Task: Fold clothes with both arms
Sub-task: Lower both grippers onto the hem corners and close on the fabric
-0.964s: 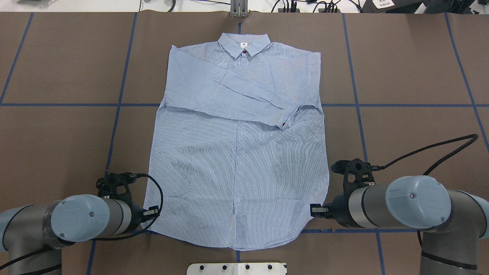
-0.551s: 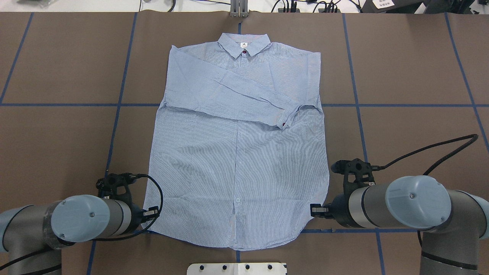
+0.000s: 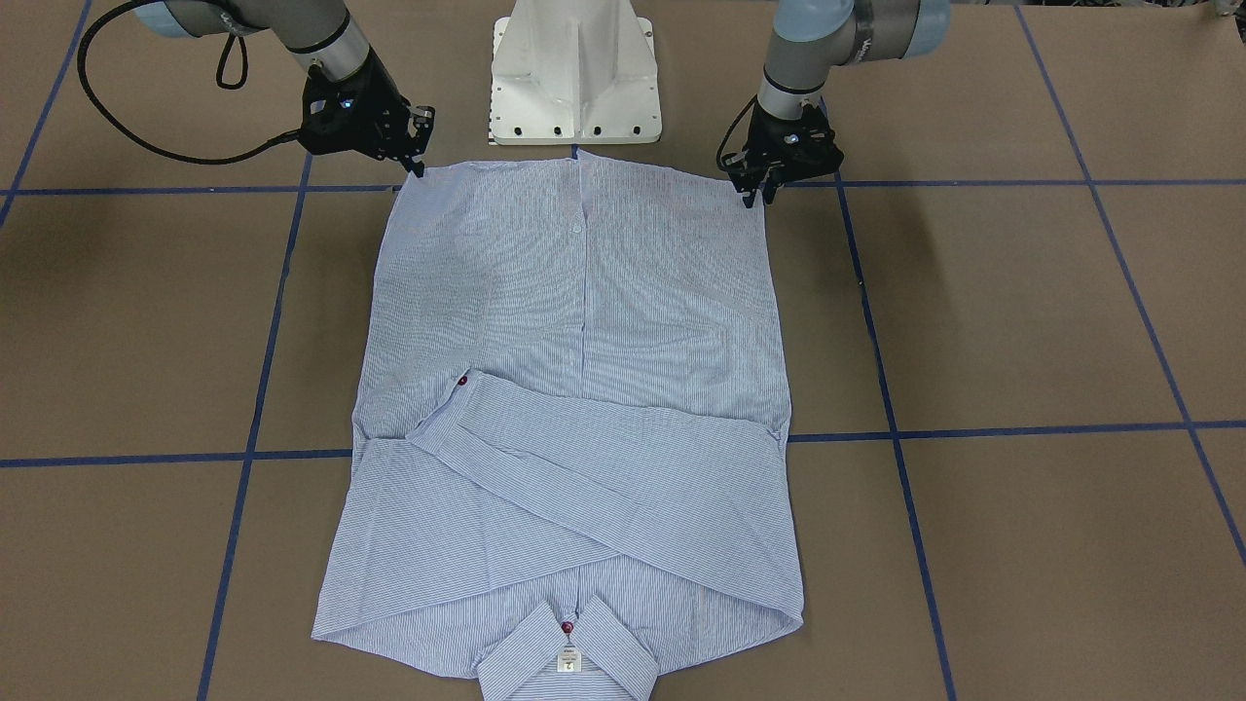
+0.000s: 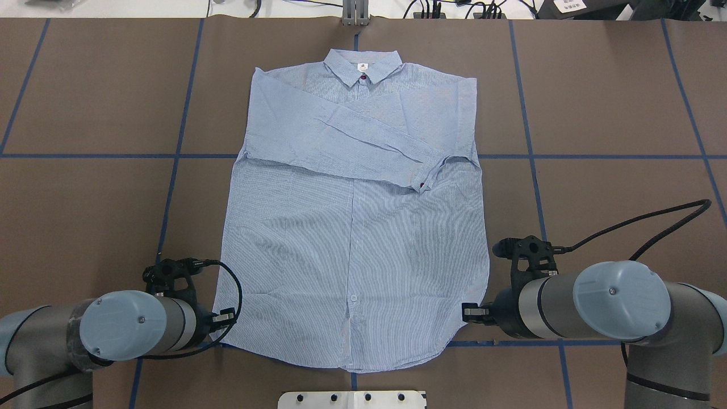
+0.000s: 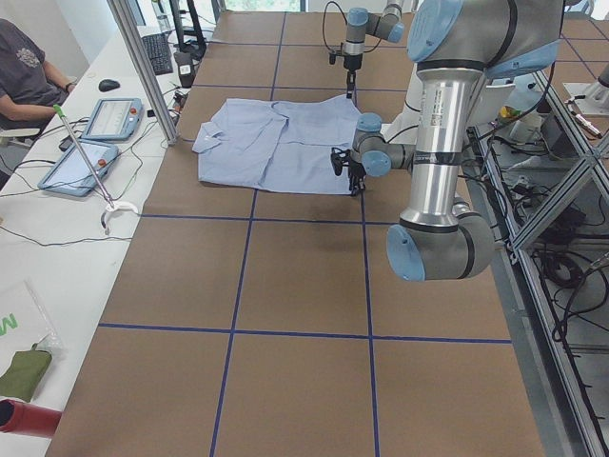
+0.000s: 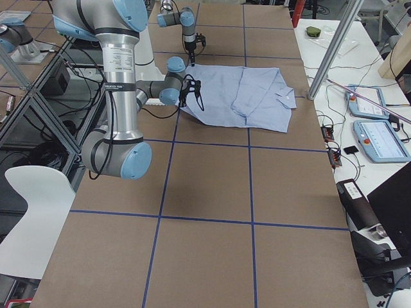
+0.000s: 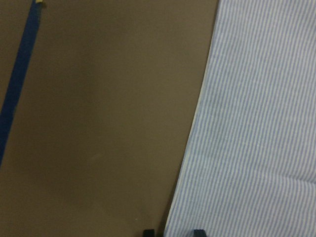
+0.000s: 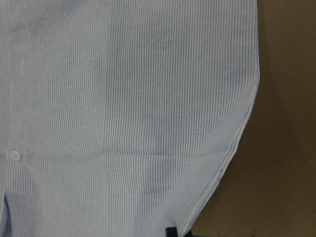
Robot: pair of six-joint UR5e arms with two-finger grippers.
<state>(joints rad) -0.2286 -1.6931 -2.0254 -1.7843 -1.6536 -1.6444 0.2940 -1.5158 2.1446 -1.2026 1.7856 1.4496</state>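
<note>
Barely anything moves: the left arm [image 4: 122,332] has sunk a touch toward 6 o'clock since a second ago, while the right arm and the shirt [image 4: 352,238] are unshifted. The shirt lies flat on the counter [image 4: 625,113], collar at 12. The left pincer [image 3: 757,195] stands released astride the hem's 7 o'clock corner. The right pincer [image 3: 417,161] sits at the 5 o'clock corner; whether it is clenched I cannot tell. The hem grasp looks imminent.

Flat shirt [image 5: 276,143]; left claw [image 5: 350,181] seemingly alongside
</note>
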